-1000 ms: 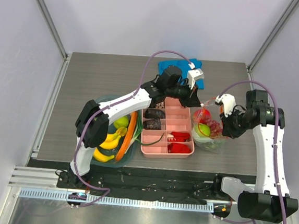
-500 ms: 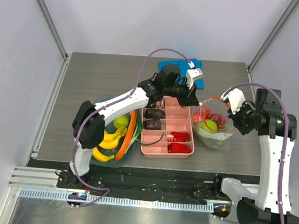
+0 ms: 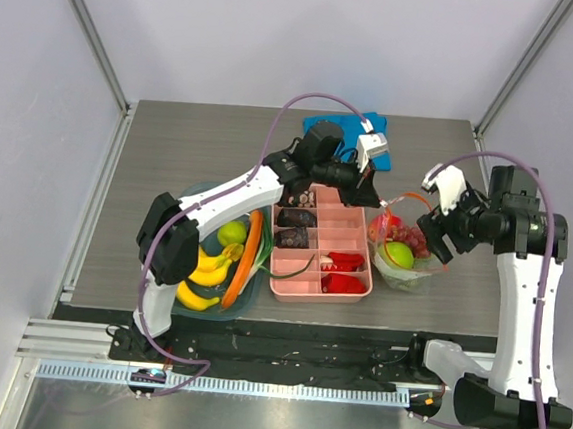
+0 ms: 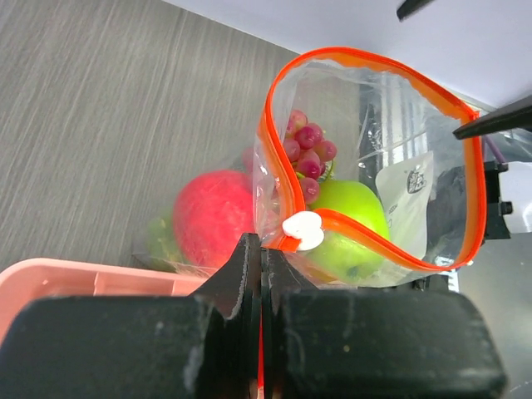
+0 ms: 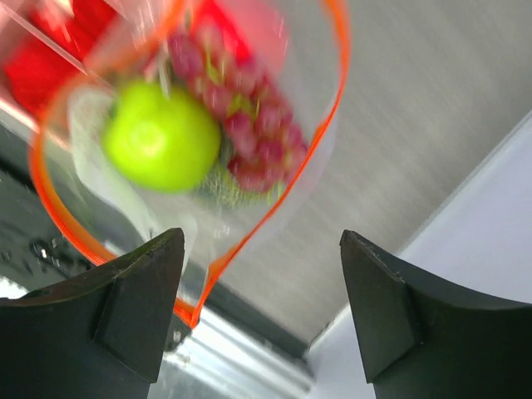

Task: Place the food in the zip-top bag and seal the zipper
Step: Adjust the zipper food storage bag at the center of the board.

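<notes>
The clear zip-top bag (image 3: 404, 257) stands on the table to the right of the pink tray. Its mouth hangs open in a loop. My left gripper (image 4: 260, 247) is shut on the orange-red zipper (image 4: 287, 179) beside its white slider tab (image 4: 303, 230), and holds that edge up. The food inside is a green apple (image 4: 353, 224), a grape bunch (image 4: 305, 148) and a red fruit (image 4: 212, 218), with something green (image 4: 158, 238) behind it. My right gripper (image 5: 260, 241) is open just right of the bag's mouth (image 3: 430, 210), and the far zipper end (image 5: 204, 287) hangs loose near its left finger.
A pink compartment tray (image 3: 352, 293) with dark and red pieces lies left of the bag. A teal bowl (image 3: 200, 192) with bananas and a carrot is further left. A blue cloth (image 3: 366, 128) lies at the back, and the table's right edge is close behind my right arm.
My right gripper was shut at the bag's rim, pulled it up and to the right, then opened and let go. The left gripper kept its grip on the zipper.
</notes>
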`<control>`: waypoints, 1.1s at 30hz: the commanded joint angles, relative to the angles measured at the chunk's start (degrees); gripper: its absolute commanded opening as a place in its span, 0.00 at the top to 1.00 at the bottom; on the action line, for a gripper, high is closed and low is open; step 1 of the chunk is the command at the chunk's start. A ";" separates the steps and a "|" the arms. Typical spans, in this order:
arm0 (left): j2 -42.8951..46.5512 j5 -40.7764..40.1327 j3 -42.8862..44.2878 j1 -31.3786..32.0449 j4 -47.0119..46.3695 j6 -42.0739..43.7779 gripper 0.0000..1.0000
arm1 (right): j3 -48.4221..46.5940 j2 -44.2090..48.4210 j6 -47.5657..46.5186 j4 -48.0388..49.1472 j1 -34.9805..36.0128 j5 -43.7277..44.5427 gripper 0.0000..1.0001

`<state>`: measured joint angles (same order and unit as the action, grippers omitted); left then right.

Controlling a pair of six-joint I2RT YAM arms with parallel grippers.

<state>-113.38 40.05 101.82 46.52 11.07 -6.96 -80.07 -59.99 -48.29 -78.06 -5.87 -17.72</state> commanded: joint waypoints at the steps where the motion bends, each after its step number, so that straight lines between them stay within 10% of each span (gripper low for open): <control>1: 2.82 3.98 3.12 -0.73 -2.72 -2.70 1.00 | -6.93 -2.41 2.41 5.72 -0.28 -15.46 0.23; 12: -0.08 7.23 5.23 -3.19 -7.91 -18.17 1.00 | -4.31 -6.20 11.02 21.52 1.29 -31.42 0.31; 33: -0.35 5.39 6.90 -3.19 -6.85 -20.81 1.00 | 5.45 -4.18 16.66 39.04 15.27 -9.97 0.58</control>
<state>-114.63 44.77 104.81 43.68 6.70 -26.87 -75.02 -66.35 -29.93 -41.58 8.95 -31.00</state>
